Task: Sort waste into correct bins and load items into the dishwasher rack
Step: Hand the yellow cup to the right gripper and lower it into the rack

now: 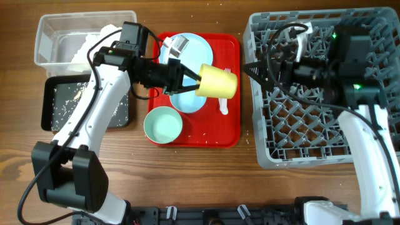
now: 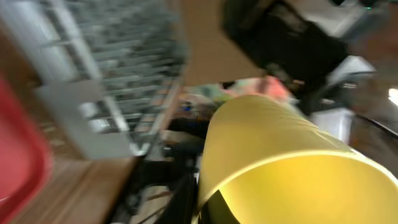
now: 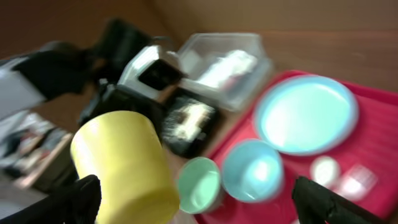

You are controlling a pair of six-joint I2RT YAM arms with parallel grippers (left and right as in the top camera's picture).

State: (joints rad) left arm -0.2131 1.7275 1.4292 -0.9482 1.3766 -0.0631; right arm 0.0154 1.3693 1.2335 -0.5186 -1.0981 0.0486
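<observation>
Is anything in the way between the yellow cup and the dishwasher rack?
Only the right gripper: it hangs open at the left edge of the dishwasher rack, pointing at the yellow cup that the left gripper holds above the red tray. Nothing else visible lies between them.

Yellow cup (image 1: 218, 82) tipped on side, aloft, rim clamped in left gripper (image 1: 196, 80); mint bowl (image 1: 163, 124) upright nearby.

The left arm (image 1: 94, 112) and right arm (image 1: 369, 147) share white link shells and black joint housings. Thin black cables (image 1: 272, 41) loop beside each wrist, green lights (image 1: 357, 87) glow on the right one, and the left gripper (image 1: 197, 80) and right gripper (image 1: 250, 70) are black with tapered fingers.
</observation>
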